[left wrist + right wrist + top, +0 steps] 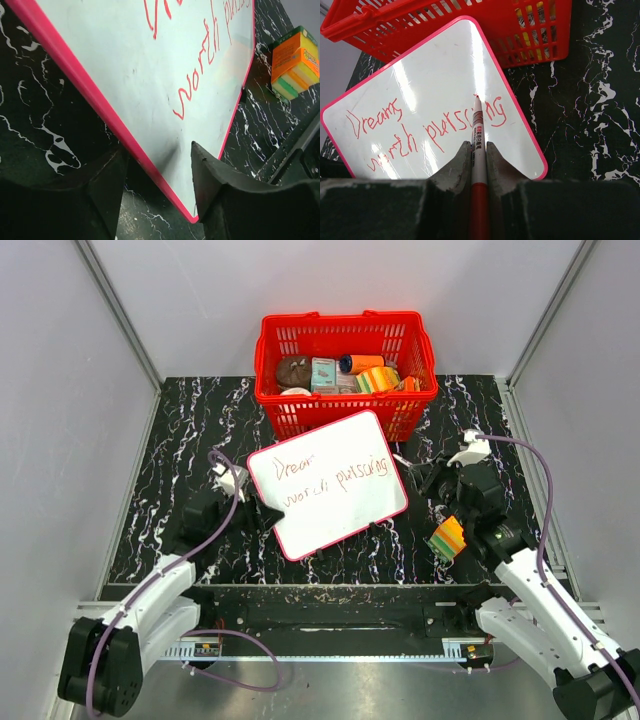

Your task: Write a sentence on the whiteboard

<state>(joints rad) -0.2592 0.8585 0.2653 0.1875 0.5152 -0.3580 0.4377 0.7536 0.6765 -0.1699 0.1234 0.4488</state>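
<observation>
Two red lines — the sentence (350,480), roughly "Dreams worth pursuing" — cover the whiteboard (330,530), lying in front of the red basket (330,415). Writing looks finished; the marker has already lifted off. Right claw (479,150) is clenched on the marker (478,122), tip clear of the board. Left claw (157,150) straddles a board corner away from the basket; it is opening, not clamping. Black white-veined bench (195,430), grey walls (60,390).

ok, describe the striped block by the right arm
Find the red basket at the back, then the whiteboard in front of it. Right of the board lies the block, layered orange, yellow and green, the only striped thing outside the basket.
</observation>
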